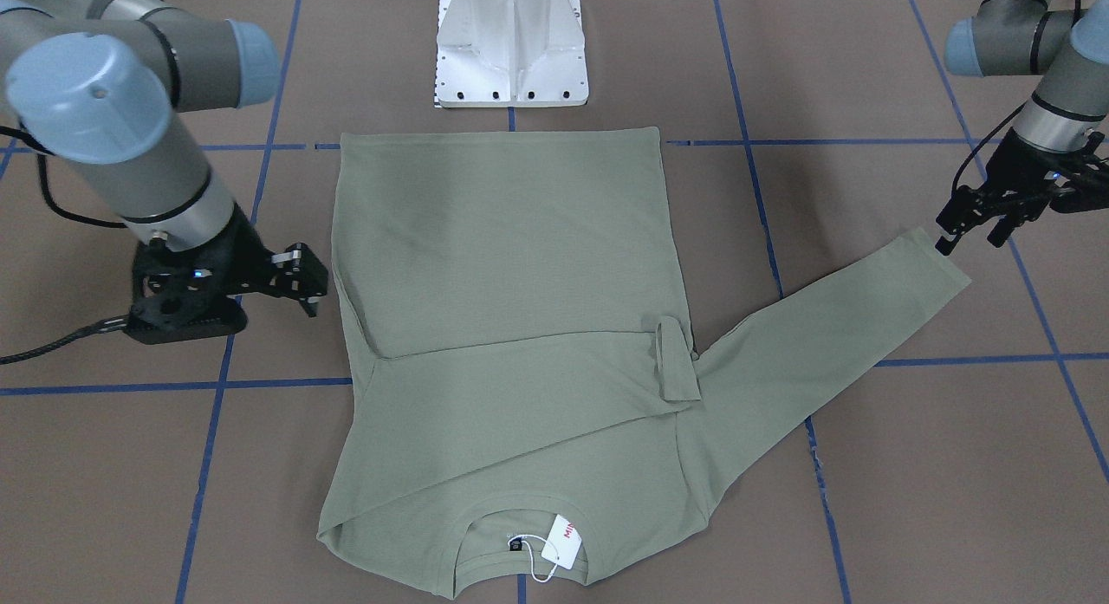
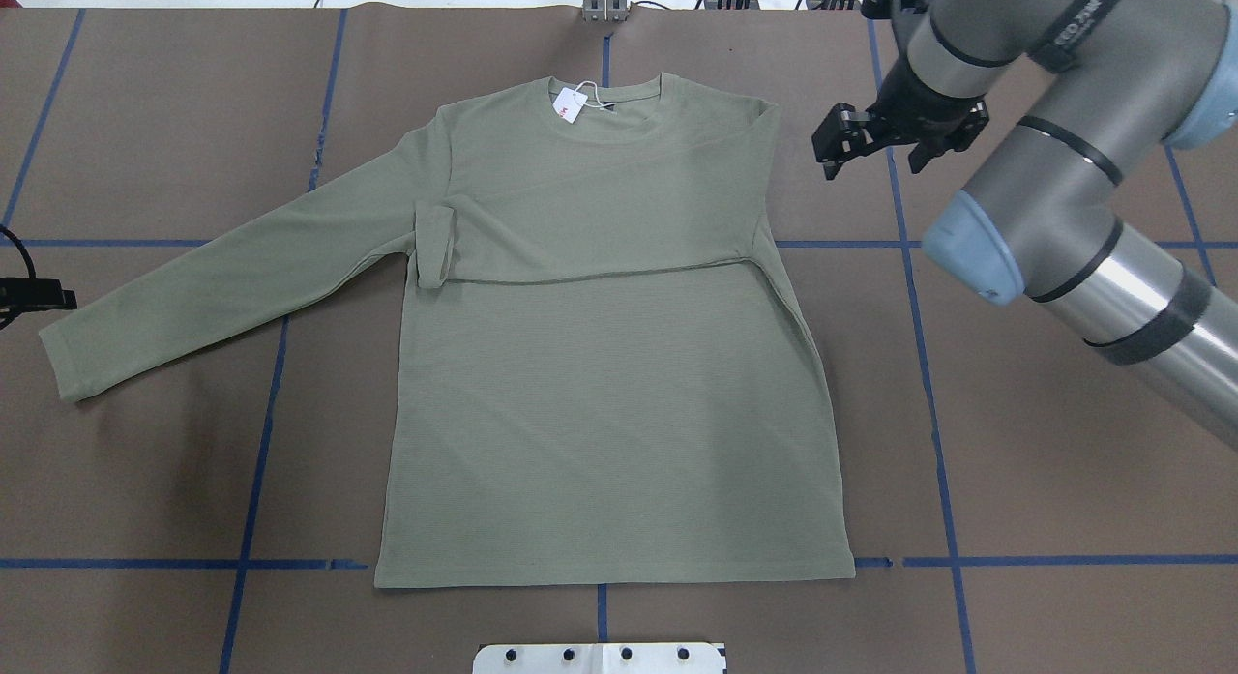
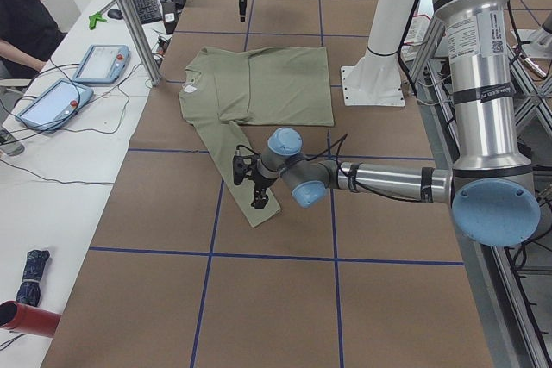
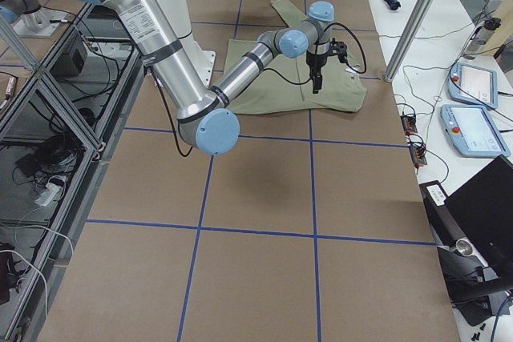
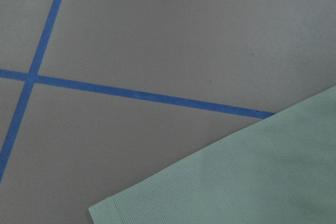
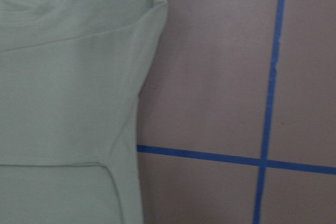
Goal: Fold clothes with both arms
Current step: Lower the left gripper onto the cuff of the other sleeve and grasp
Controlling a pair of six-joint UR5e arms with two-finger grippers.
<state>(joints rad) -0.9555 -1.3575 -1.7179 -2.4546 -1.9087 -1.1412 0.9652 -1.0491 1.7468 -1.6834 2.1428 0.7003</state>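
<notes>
The sage-green shirt lies flat on the brown table, neck away from the robot, with a white-and-red hang tag at the collar. One sleeve is folded across the chest. The other sleeve stretches out toward the robot's left. My left gripper is open and empty just above that sleeve's cuff. My right gripper is open and empty beside the shirt's right shoulder, apart from it.
The white base pedestal stands just behind the shirt's hem. Blue tape lines grid the table. An operator sits at a side bench with teach pendants beyond the collar end.
</notes>
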